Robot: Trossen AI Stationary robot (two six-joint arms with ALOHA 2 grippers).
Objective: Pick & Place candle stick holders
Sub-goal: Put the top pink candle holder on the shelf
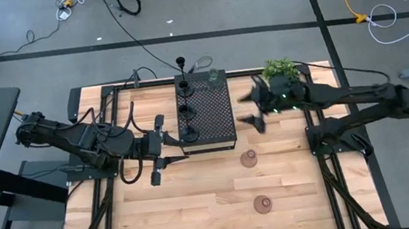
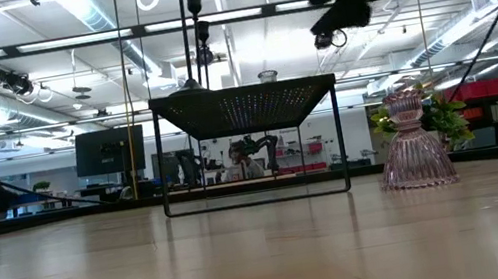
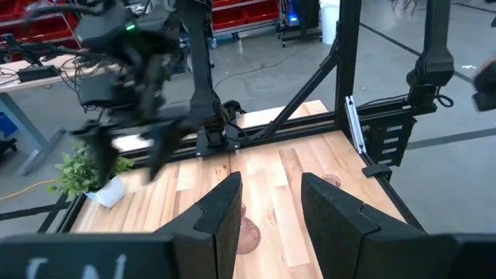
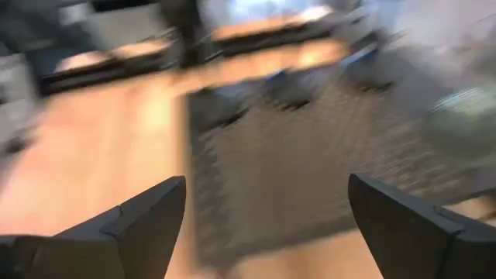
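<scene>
Three black thin-stemmed holders (image 1: 188, 112) stand on their round bases along the left side of the big black perforated block (image 1: 213, 121). A small greenish low holder (image 1: 214, 74) sits near the block's far edge. Two reddish-brown dome holders rest on the table right of centre, one close to the block (image 1: 249, 158) and one nearer the front (image 1: 262, 203). My left gripper (image 1: 158, 149) is mostly shut and empty just left of the block. My right gripper (image 1: 253, 110) is open and empty above the block's right edge, and its wrist view (image 4: 267, 201) is blurred.
A small green potted plant (image 1: 281, 68) stands at the far right, beside my right arm. The block stands on thin legs (image 2: 162, 164), raised off the table. The near half of the wooden table (image 1: 201, 216) holds only the dome holders.
</scene>
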